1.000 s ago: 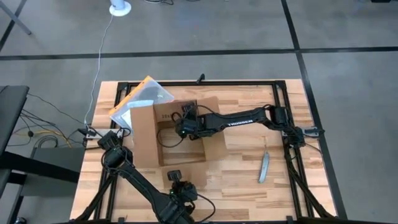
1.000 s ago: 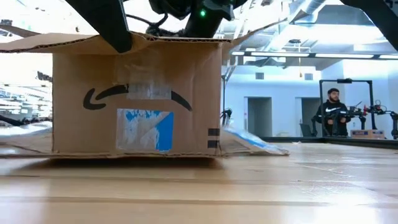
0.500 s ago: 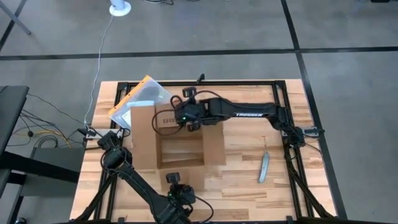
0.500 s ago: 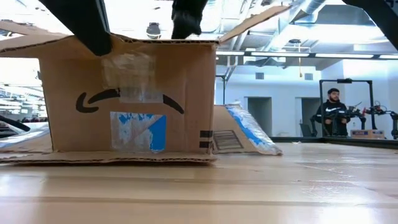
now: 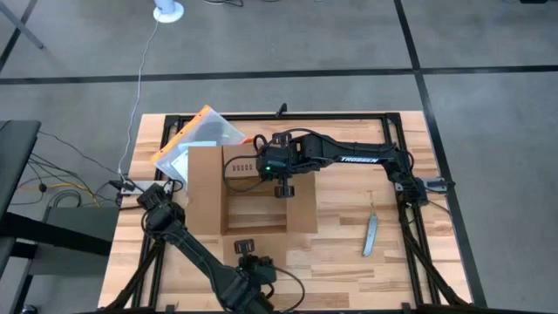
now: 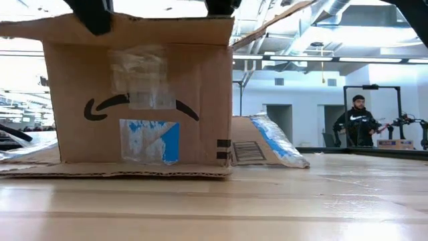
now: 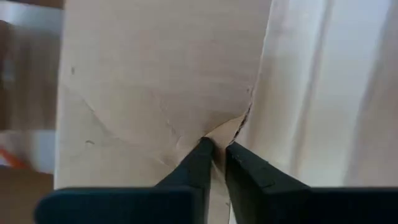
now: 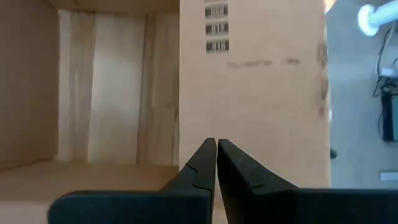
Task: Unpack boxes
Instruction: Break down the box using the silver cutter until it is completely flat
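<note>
High view first: I see the brown box [image 5: 253, 196] near the middle of the table [image 5: 349, 253], a bit toward the left side. Its top is open and its flaps are spread out. Wood shows through the bottom of it. On the low view the box has a black curved mark, clear tape and a blue-and-white tape patch on its front.

My left gripper [image 7: 216, 149] is at the near edge of the box. Its fingers are pinched tight on the torn cardboard edge. My right gripper [image 8: 216, 144] is over the far side of the box. Its fingers are pressed together, with the cardboard wall edge right at their tips; I cannot tell if they hold it.

Behind the box lies a clear pouch [image 5: 197, 139] with orange edges. A small grey tool [image 5: 370, 234] lies on the right side of the table. A person [image 6: 358, 120] stands far back in the room.
</note>
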